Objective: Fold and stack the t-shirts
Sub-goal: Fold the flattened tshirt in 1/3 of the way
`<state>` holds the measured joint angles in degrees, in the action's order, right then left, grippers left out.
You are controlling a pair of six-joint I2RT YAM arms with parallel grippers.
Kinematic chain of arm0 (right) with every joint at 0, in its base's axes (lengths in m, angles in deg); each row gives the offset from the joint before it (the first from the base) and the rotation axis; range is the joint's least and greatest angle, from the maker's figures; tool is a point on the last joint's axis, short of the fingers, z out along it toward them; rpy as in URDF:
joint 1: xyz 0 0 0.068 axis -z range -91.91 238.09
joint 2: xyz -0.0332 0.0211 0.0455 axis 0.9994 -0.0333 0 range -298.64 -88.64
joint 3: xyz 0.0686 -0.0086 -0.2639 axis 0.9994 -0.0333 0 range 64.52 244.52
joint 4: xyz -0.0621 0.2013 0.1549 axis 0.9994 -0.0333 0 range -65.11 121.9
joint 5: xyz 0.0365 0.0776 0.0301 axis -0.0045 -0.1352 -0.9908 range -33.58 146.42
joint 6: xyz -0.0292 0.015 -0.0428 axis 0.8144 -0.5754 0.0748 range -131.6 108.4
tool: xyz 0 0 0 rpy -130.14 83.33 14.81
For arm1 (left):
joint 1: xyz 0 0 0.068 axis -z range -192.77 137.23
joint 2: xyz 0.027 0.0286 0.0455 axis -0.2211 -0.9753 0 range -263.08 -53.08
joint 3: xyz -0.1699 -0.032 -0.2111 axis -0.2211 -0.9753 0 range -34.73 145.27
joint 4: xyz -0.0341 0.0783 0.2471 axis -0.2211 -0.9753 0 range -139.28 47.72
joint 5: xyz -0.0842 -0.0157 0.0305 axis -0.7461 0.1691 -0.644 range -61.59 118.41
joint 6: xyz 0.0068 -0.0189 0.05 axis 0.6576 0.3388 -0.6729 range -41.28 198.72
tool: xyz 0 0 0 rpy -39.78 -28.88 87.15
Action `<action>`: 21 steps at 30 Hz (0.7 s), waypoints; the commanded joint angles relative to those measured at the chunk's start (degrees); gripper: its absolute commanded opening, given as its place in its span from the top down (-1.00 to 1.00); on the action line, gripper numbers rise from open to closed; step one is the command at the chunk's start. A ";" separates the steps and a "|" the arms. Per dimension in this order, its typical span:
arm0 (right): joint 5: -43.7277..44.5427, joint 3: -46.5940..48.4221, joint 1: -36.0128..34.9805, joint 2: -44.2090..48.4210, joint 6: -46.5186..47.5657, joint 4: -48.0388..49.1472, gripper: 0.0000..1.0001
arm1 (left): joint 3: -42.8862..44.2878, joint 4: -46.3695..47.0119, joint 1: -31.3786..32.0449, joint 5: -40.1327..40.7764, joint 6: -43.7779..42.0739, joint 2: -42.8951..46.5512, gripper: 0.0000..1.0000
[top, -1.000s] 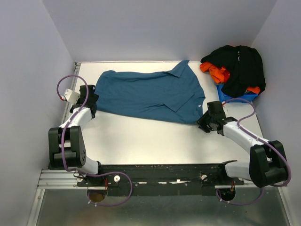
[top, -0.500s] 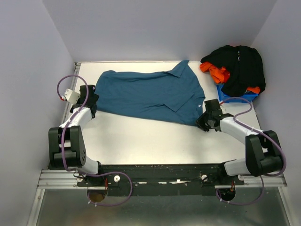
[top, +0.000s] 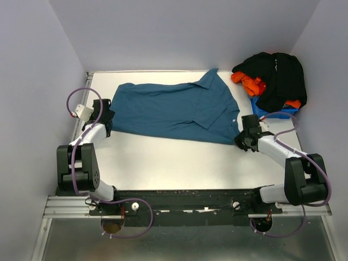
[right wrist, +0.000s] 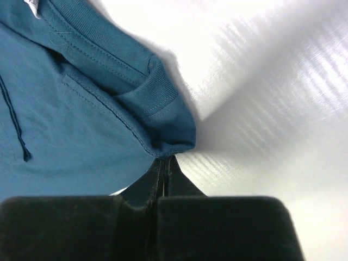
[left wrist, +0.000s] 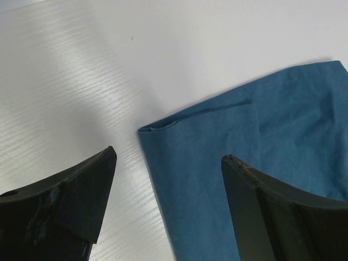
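A teal-blue collared t-shirt (top: 174,111) lies across the worktop's (top: 179,163) far half with its near side folded in, while a black t-shirt (top: 278,79) and an orange t-shirt (top: 249,83) sit heaped at its far-right corner.

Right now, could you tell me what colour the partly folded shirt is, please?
The shirt is teal-blue; the top external view shows it best.

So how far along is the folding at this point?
Nothing is fully folded or stacked yet: the teal shirt lies on the table with its near side folded in. In hand: the left claw is open over one corner, the right claw shut at the opposite edge; whether it caught cloth is unclear. Left: the remaining folds, plus the black and orange shirts heaped on the bin.
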<state>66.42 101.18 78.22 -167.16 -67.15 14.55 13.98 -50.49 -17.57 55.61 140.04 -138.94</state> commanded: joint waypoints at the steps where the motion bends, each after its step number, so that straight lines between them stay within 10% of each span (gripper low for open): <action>1: 2.92 0.16 1.17 0.39 5.09 -1.20 0.99 | -0.98 -2.42 -0.12 -1.71 2.13 -0.45 -0.83; 21: 1.34 -3.09 1.17 4.34 12.66 6.53 0.99 | -5.29 0.12 -0.13 -4.35 3.81 -1.76 -0.56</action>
<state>67.28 98.84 79.10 -163.03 -56.35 18.84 7.55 -52.17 -17.57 52.88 143.47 -139.25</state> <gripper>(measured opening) 0.012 0.781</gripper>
